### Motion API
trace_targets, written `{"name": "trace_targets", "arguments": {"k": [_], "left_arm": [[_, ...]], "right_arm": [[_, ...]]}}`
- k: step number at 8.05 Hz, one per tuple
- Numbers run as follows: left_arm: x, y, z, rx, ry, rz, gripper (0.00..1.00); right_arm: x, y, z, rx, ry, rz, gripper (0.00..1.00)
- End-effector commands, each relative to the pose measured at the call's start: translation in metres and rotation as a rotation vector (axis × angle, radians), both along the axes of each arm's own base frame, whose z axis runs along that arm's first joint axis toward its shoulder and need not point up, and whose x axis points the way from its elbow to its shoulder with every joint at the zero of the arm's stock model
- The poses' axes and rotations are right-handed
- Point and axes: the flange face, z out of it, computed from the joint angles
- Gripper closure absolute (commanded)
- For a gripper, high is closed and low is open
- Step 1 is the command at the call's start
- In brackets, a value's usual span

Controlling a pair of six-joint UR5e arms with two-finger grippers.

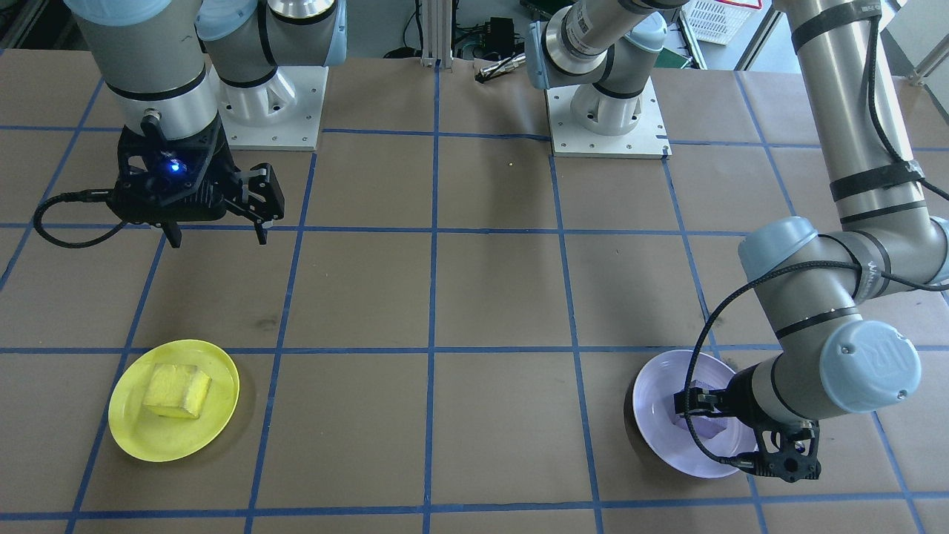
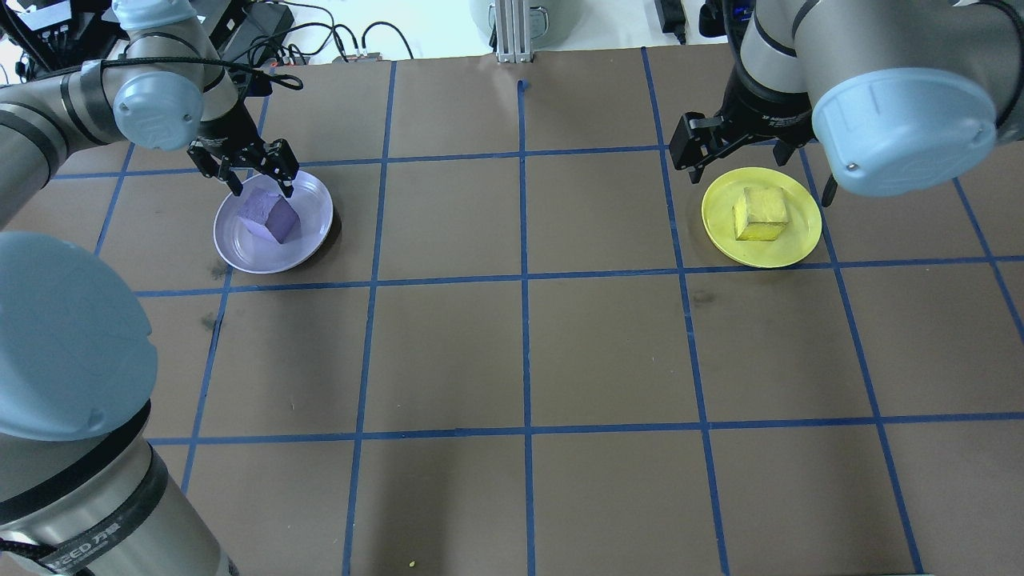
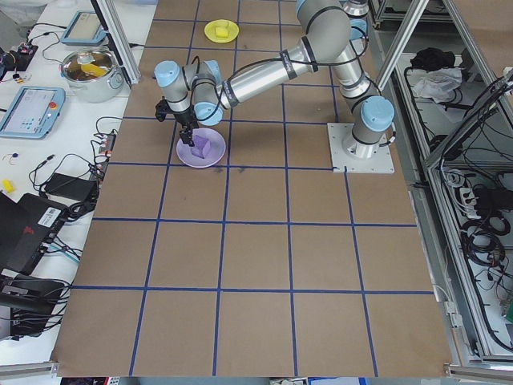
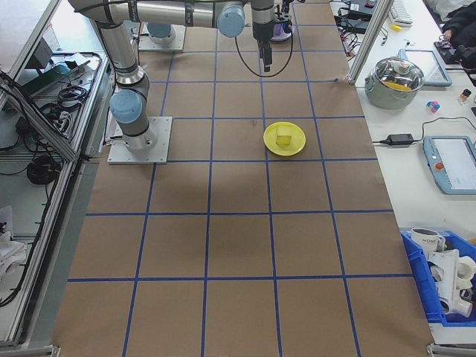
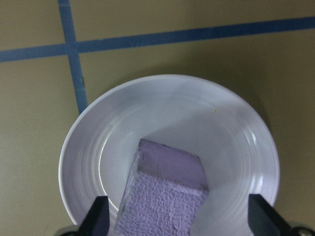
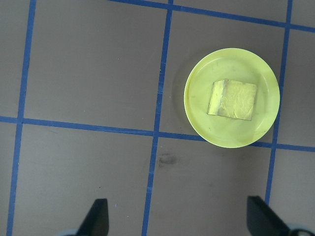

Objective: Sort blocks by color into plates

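Observation:
The purple block (image 2: 272, 218) lies tilted in the lavender plate (image 2: 240, 248) at the table's far left. My left gripper (image 2: 262, 190) hangs open just over it, its fingers (image 5: 98, 219) straddling the purple block (image 5: 167, 196) above the lavender plate (image 5: 221, 123); whether they touch it I cannot tell. The yellow block (image 2: 760, 214) rests in the yellow plate (image 2: 792, 244) at the far right. Raised well above the table on the robot's side of that plate, my right gripper (image 1: 217, 239) is open and holds nothing. Its camera looks down on the yellow block (image 6: 232, 100) and the yellow plate (image 6: 206, 128).
Blue tape lines (image 2: 524, 276) divide the brown table into squares. The two arm bases (image 1: 270, 111) (image 1: 604, 111) stand at the robot's edge. A lidded pot (image 4: 400, 78), tablets and a blue bin (image 4: 446, 282) sit on a side bench beyond the table.

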Motion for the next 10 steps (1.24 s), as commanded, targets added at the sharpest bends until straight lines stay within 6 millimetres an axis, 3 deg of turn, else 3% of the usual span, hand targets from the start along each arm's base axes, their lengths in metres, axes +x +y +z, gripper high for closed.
{"name": "trace_targets", "arguments": {"k": [1,4,5,7,10], "left_arm": [[-0.029,0.019,0.087,-0.086,-0.02,-0.024,0.0],[-0.109,0.094,0.228,-0.243,-0.12,-0.036,0.0],[-0.133,0.124,0.257,-0.258,-0.114,0.01,0.0],[-0.152,0.154,0.286,-0.279,-0.097,0.025,0.0],[-0.153,0.165,0.287,-0.27,-0.082,0.038,0.0]], "right_arm": [[0.0,0.0,0.0,0.0,0.0,-0.001,0.0],[0.0,0.0,-0.001,0.001,0.0,-0.002,0.0],[0.0,0.0,-0.001,0.001,0.0,0.001,0.0],[0.001,0.0,-0.001,0.001,-0.002,-0.001,0.0],[0.001,0.0,-0.002,0.003,-0.002,-0.001,0.0]]}}
